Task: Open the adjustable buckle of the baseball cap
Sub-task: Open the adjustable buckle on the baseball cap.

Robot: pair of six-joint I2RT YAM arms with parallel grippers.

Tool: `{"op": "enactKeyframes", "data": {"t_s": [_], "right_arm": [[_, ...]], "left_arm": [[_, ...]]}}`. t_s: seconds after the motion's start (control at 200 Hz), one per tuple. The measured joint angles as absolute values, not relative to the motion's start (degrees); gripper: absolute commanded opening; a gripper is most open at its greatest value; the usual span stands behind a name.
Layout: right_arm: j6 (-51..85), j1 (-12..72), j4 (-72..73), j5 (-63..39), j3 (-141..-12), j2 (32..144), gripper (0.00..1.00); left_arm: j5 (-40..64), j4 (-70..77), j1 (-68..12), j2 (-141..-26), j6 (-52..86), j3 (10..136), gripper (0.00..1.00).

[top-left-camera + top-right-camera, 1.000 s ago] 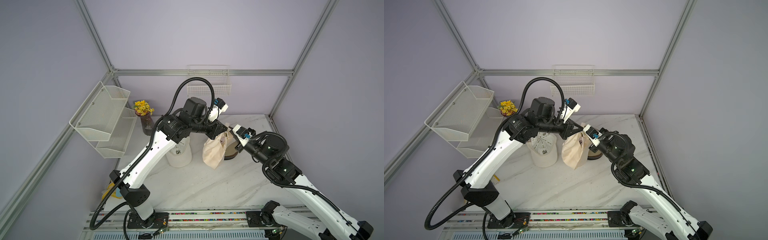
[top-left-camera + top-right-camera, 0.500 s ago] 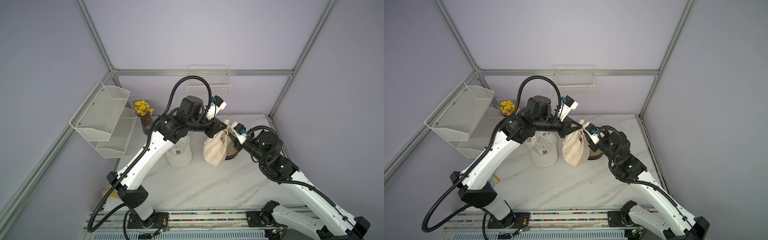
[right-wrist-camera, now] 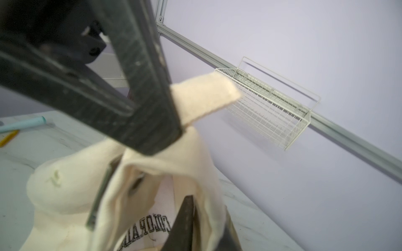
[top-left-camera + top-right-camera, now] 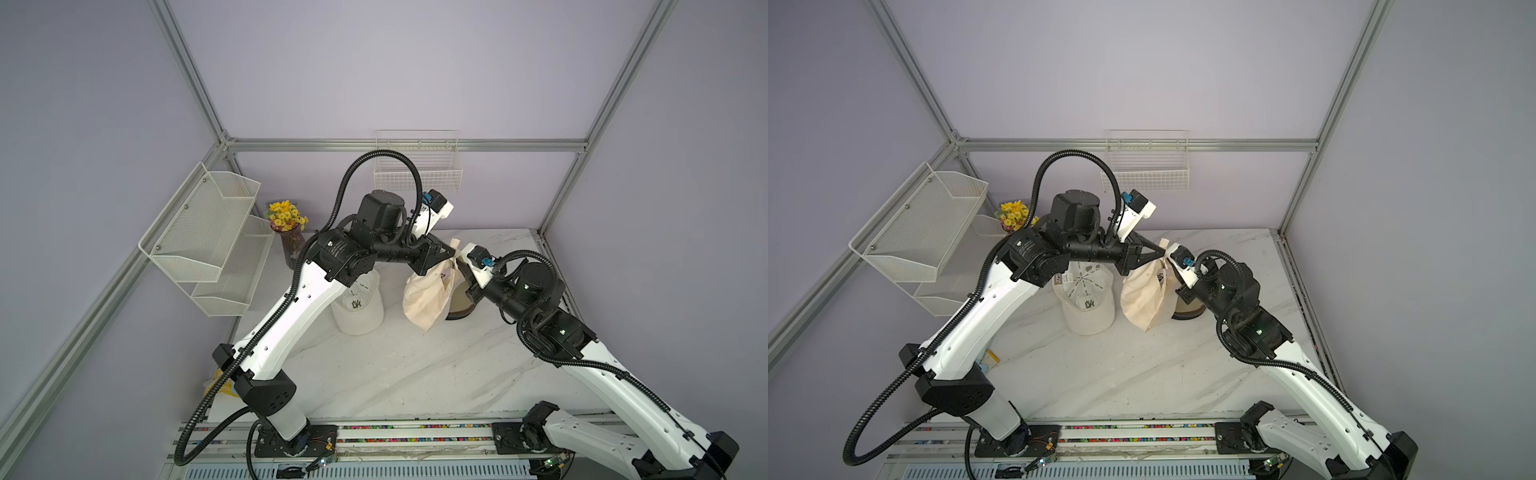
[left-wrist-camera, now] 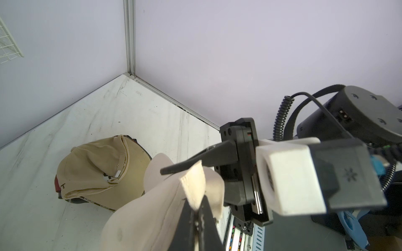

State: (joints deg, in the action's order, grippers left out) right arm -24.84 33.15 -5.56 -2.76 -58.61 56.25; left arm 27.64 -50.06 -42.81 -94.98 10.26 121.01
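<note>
Lilac walls and an aluminium frame close in a white, grey-veined table. On the back wall hangs a white wire basket, and on the side wall a two-tier white mesh shelf. Beside the shelf, a dark ribbed vase holds yellow flowers.

Three cloth caps show. A white cap lies on the table under the left arm, with its stitched panel seams running out from the crown. A tan cap with a dark brim edge lies crumpled near the back right corner, and its small metal clasp is in sight. The cream cap hangs by its rear strap between the two, just in front of the tan one, with its lower end well above the table.

The left gripper is clamped tight on that strap. The strap's blunt, felt-like end sticks out past the black fingers. The right gripper straddles the cap's rear band, its jaws slightly apart with cloth between them; I cannot tell whether they pinch it. A flat grey metal buckle lies along the band below the strap, near the right gripper. Black block lettering runs inside the cap.
</note>
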Motion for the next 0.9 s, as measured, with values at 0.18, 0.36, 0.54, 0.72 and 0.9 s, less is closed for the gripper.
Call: {"op": "enactKeyframes", "data": {"t_s": [0.18,0.36,0.54,0.72,0.9], "right_arm": [[-24.6,33.1,-3.7,-3.9,-58.6,56.2,0.28],[-24.0,33.1,-2.8,-4.7,-58.8,56.2,0.00],[-24.3,33.1,-3.2,-4.9,-60.1,56.6,0.00],[-24.3,33.1,-3.5,-5.0,-60.1,56.7,0.00],[-24.3,33.1,-3.6,-5.5,-60.1,56.7,0.00]], "left_arm": [[29.4,-50.0,-42.8,-95.0,10.3,121.0,0.00],[30.5,-50.0,-42.8,-95.0,9.8,121.0,0.01],[29.6,-50.0,-42.8,-95.0,8.2,119.9,0.56],[25.9,-50.4,-42.8,-95.0,7.6,120.0,0.65],[23.1,-49.9,-42.8,-94.8,7.7,123.1,0.66]]}}
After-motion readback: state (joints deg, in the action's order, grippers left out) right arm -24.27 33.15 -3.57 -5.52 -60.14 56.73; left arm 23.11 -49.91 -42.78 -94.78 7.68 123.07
